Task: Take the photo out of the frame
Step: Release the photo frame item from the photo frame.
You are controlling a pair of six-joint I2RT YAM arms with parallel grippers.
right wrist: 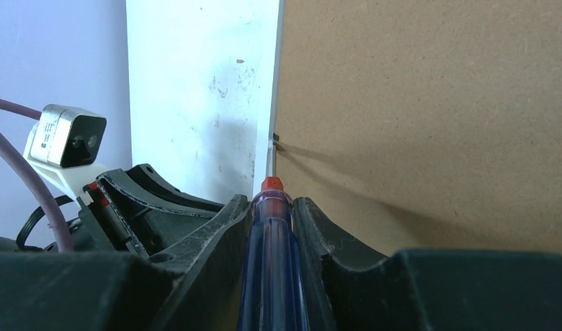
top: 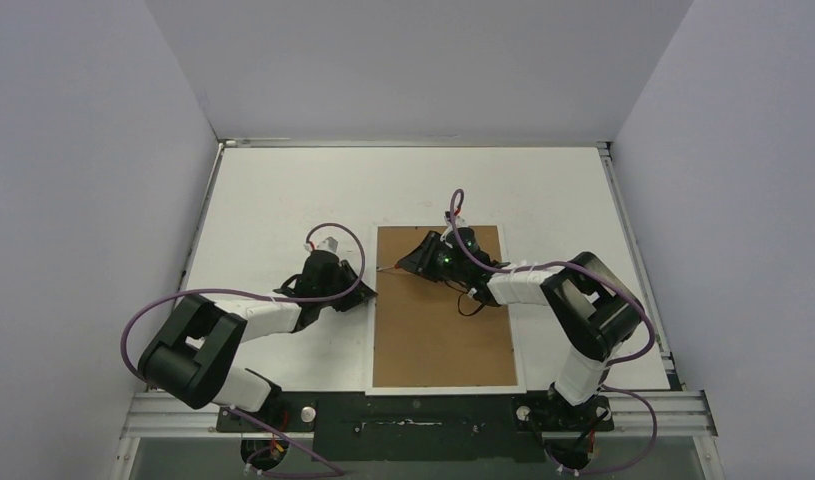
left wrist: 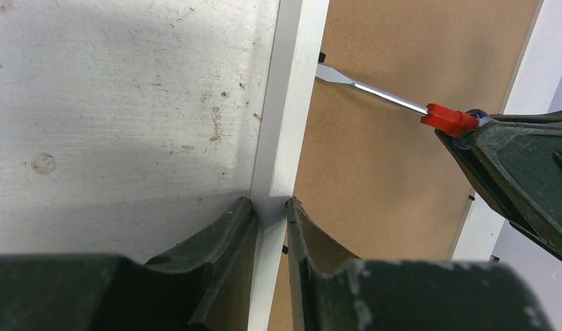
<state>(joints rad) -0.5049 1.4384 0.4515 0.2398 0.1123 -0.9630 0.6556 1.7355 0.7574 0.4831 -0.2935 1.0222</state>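
Left gripper (left wrist: 269,205) clamps frame (left wrist: 289,103) by white edge strip, brown back up. Right gripper (right wrist: 271,201) grips screwdriver (right wrist: 269,276), blade tip just ahead at frame's inner edge. Photo hidden from every view; right wrist camera loses blade behind handle.

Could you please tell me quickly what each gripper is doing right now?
Left gripper: closed on the frame's edge.
Right gripper: closed, holding the screwdriver.

Left arm (top: 268,318), right arm (top: 518,288): black joints, white link covers, purple cables (right wrist: 31,181) looping along each. Fingers (left wrist: 219,238) dark, curved, scuffed.
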